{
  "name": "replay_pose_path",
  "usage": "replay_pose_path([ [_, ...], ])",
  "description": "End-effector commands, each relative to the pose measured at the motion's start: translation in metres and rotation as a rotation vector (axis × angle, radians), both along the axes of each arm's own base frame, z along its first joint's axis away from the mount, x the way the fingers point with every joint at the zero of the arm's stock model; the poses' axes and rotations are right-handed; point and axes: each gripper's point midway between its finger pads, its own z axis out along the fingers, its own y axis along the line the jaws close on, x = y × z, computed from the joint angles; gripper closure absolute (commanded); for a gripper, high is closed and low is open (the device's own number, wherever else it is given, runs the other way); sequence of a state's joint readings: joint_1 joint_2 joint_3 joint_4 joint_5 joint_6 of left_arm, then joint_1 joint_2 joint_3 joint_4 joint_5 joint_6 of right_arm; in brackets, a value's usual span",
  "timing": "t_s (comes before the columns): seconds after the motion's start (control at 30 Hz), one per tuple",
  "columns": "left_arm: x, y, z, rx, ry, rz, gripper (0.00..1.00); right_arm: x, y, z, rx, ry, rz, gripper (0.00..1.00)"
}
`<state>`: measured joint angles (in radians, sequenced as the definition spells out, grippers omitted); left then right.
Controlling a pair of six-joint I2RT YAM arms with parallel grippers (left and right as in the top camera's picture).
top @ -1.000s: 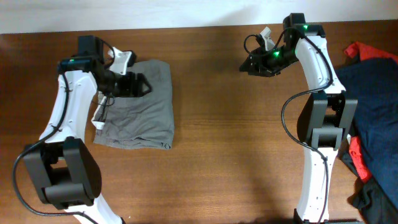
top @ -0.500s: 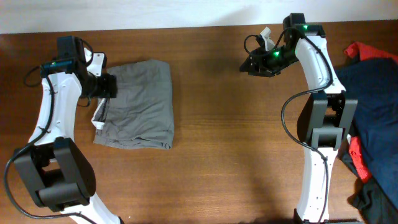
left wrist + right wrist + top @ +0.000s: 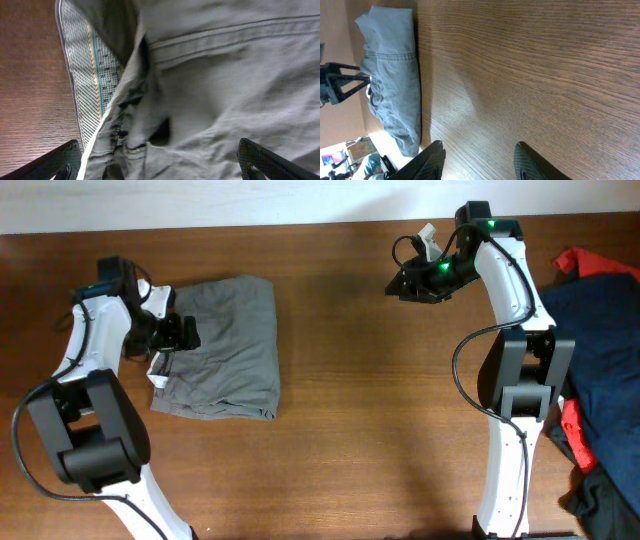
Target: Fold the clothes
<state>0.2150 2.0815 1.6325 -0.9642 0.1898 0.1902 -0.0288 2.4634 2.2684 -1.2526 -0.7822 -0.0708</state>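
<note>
We look down on the wooden table, and there is the grey-olive garment, folded into a rough rectangle on the left part and lying flat on the wood. The left gripper hovers at the garment's left edge. From the left wrist view we see its fingertips spread wide, one at each lower corner, with cloth filling the space between them and nothing pinched. We cannot tell whether they touch the fabric.

Right under that camera we get the pale lining of the waistband, dotted, with a thin teal stripe, turned outward beside the wood. Stitched seams run across the grey cloth to the right of it.

On the other side, the right gripper hangs near the far edge of the table, well apart from the garment. Its fingers stand apart with bare wood between them, gripping nothing. At the table's right edge a navy garment lies heaped, with a red cloth showing at its top.
</note>
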Motion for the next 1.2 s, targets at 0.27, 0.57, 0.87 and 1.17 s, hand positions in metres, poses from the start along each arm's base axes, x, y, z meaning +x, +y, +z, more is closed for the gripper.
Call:
replay_pose_path([
  [0.27, -0.007, -0.002, -0.028, -0.163, 0.044, -0.028, 0.01, 0.002, 0.001, 0.013, -0.013, -0.052, 0.022, 0.50],
  [0.57, -0.011, -0.009, -0.049, -0.211, 0.088, -0.027, 0.01, 0.002, 0.001, 0.013, -0.013, -0.052, 0.022, 0.50],
  [0.87, -0.010, -0.013, -0.048, -0.233, 0.083, -0.028, 0.28, 0.002, 0.001, 0.013, -0.013, -0.052, 0.022, 0.50],
  [1.17, 0.000, -0.021, -0.043, -0.292, 0.041, -0.002, 0.94, 0.002, 0.001, 0.013, -0.013, -0.052, 0.022, 0.51],
])
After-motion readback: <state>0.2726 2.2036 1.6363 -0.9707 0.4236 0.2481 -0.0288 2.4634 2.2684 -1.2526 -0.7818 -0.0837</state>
